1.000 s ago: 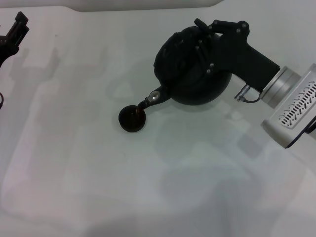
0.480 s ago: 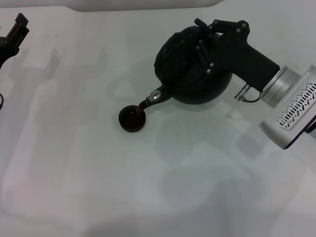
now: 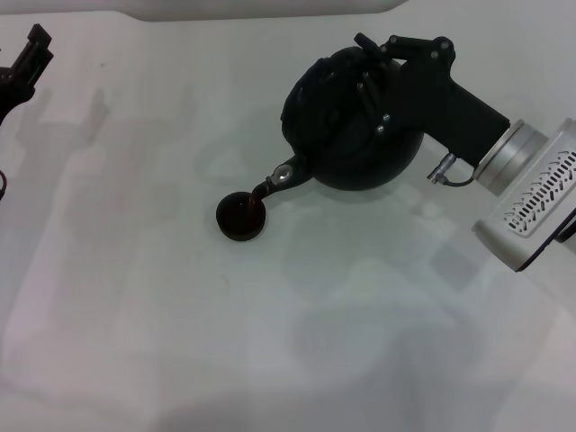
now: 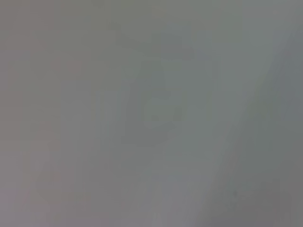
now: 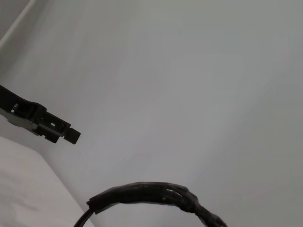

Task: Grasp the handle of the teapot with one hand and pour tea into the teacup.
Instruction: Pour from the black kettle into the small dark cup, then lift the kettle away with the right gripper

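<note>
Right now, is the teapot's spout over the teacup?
Yes, the teapot, tilted by the right gripper, has its spout tip directly above the teacup.

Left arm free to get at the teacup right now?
Probably not cleanly. The left gripper sits far off at the table's edge with bare table between, but the teapot spout, held by the right gripper, hangs right over the teacup.

A plain white tabletop point(image 3: 180, 342) fills the scene, evenly lit, with faint soft shadows across its surface.
</note>
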